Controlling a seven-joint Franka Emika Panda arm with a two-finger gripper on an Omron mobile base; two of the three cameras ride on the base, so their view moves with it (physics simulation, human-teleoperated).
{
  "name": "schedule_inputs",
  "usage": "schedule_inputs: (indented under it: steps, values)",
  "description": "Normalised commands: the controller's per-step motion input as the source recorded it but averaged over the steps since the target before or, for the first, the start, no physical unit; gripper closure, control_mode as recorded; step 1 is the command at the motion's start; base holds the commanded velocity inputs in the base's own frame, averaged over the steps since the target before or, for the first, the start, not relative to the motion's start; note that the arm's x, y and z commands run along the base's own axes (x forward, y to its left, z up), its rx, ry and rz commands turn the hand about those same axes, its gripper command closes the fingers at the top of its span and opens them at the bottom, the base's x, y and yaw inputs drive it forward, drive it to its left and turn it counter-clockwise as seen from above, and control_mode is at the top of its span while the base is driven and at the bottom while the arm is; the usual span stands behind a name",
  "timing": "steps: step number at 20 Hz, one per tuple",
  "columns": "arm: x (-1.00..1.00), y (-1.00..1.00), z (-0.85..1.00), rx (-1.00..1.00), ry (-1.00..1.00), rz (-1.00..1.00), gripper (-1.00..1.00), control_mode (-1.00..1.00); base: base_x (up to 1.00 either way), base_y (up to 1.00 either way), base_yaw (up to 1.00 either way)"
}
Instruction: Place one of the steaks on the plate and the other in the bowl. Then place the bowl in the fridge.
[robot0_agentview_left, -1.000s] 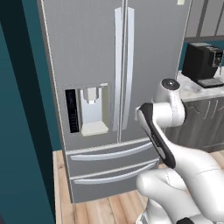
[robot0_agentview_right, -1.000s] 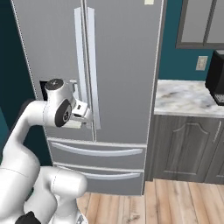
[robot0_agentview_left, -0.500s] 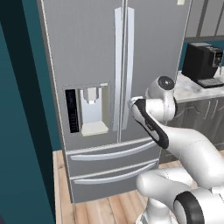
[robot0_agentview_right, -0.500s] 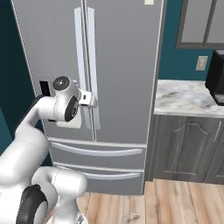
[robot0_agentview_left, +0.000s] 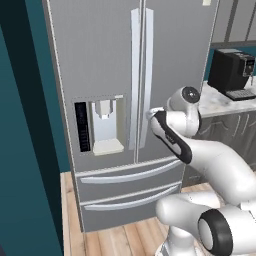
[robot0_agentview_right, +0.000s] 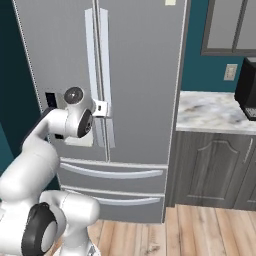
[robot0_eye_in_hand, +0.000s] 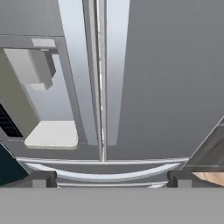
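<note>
- The fridge (robot0_agentview_left: 135, 90) stands shut straight ahead of the arm, both upper doors closed and both lower drawers pushed in.
- The gripper (robot0_agentview_right: 102, 108) is raised to about mid-height of the upper doors, its jaws spread wide and holding nothing.
- In the right base view the jaws sit close to the two handles (robot0_agentview_right: 100, 75), but I cannot tell whether they touch.
- The handles run vertically, side by side along the centre seam (robot0_eye_in_hand: 101, 87); their long axis is up and down.
- In the hand view the seam lies nearly dead ahead, slightly left of centre, with one handle on either side of it between the two finger tips (robot0_eye_in_hand: 43, 178).
- The water dispenser (robot0_agentview_left: 102, 125) is set into the left door, off to the left of the seam.
- Judgement: the coming move turns on picking one handle, so the jaws need to shift sideways off the seam and straddle that bar across its width.
- A tabletop (robot0_agentview_right: 215, 112) with a dark coffee machine (robot0_agentview_left: 232, 72) lies to the right of the fridge.
</note>
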Motion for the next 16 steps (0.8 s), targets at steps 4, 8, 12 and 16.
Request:
schedule_inputs:
  steps: [4, 8, 12, 16]
  values:
    - [0.39, 0.00, 0.00, 0.04, -0.03, 0.00, -1.00, -1.00, 0.00, 0.00, 0.00]
    - [0.34, 0.00, 0.02, 0.04, -0.08, 0.00, -1.00, -1.00, 0.00, 0.00, 0.00]
    - [0.55, 0.00, 0.04, -0.02, 0.05, 0.00, -1.00, -1.00, 0.00, 0.00, 0.00]
    - [0.52, 0.00, 0.00, 0.00, 0.00, 0.00, -1.00, -1.00, 0.00, 0.00, 0.00]
